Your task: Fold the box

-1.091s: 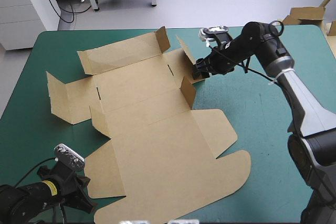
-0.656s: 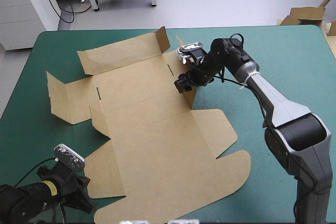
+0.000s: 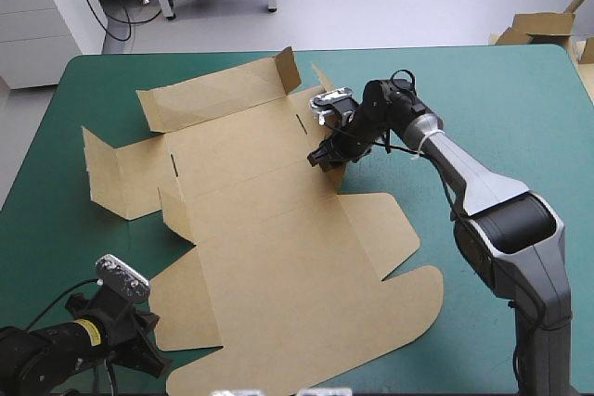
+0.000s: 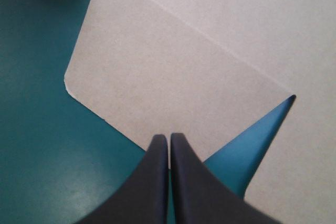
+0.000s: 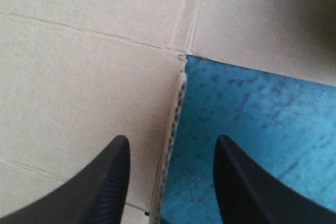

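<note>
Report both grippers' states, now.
Left gripper: closed, jaws together at the box edge, holding nothing.
Right gripper: open, jaws either side of a raised flap, not gripping it.

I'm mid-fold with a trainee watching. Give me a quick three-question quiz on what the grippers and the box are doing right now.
1. True or false: the right gripper is shut.
2. What stands between the right gripper's fingers? A) a board edge of the box B) a white cloth C) a person's hand
3. Which gripper is shut, its tip at a rounded flap by the table's near left corner?
Key: 1 false; 2 A; 3 the left gripper.
</note>
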